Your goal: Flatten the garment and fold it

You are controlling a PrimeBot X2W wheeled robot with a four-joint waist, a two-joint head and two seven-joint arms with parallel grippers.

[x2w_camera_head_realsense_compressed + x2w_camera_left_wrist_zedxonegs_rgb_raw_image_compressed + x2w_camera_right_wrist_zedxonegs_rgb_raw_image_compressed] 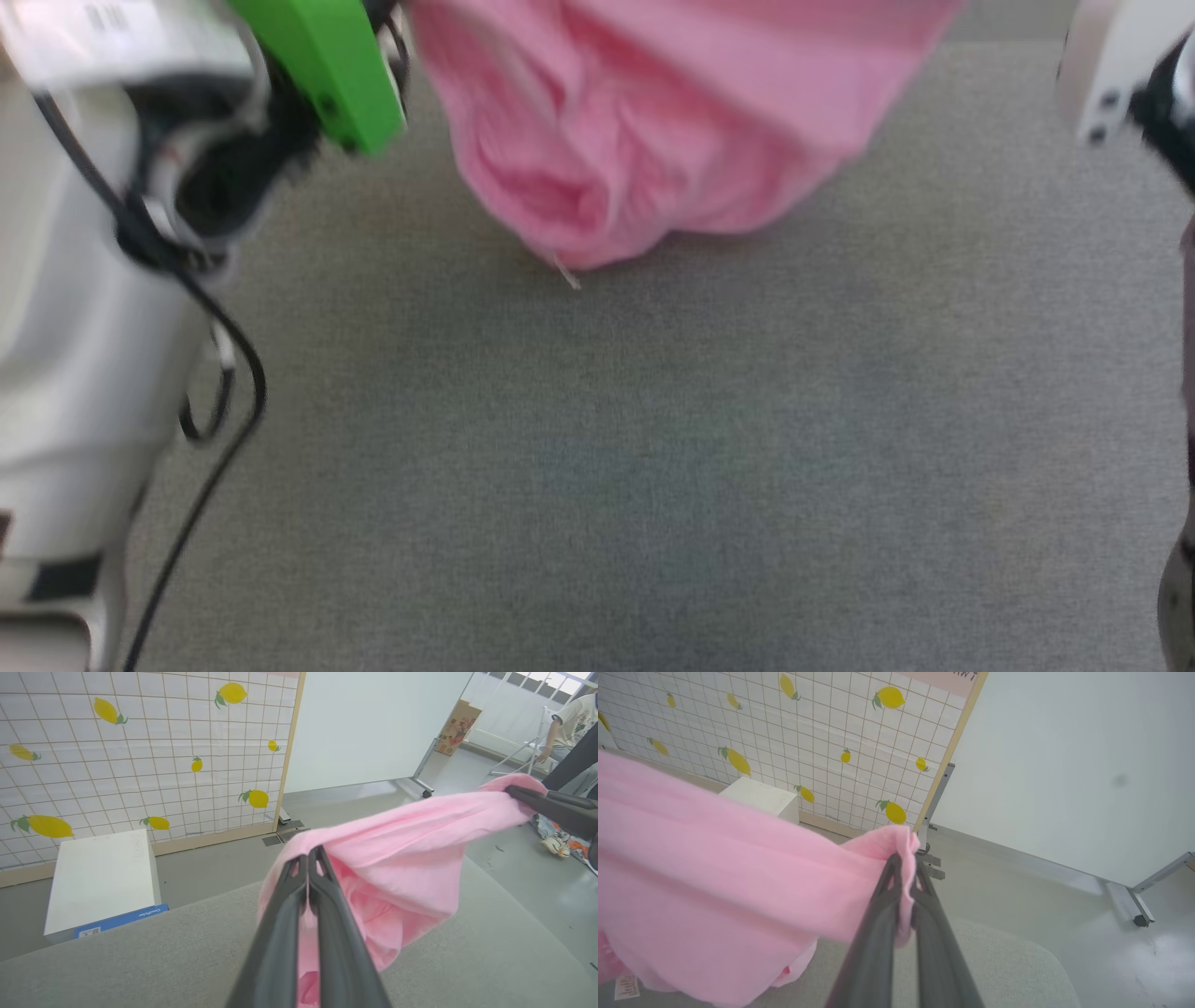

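The light pink, thin, wrinkled fabric garment (644, 140) is hanging in the air above the grey felt-covered table (653, 485). Its upper edge is stretching between the two grippers, while its bunched lower part is sagging towards the tabletop, with a small white label (567, 273) dangling at the lowest point. Whether the cloth is touching the table there I cannot tell, as the head view is blurring. The left gripper (308, 851) is pinching one end of the upper edge, its two long dark fingers closing together on the cloth. The right gripper (903, 858) is clamping the other end in the same way. By my judgement the task is sitting at an early stage: the garment is being held up and spread, nothing is lying flat yet, and the flattening and every fold are waiting to be done. The main hindrance is looking like the garment itself, whose middle is drooping in deep creases that may get trapped when it is laid down. Beyond the table's far edge, a white rectangular box with a blue strip (100, 882) is standing on the floor. A white tiled screen printed with yellow lemons (140, 742) and a plain white partition board (369, 723) are rising behind that box. Past the table's right side a person (572, 723) is sitting, well apart from the table.
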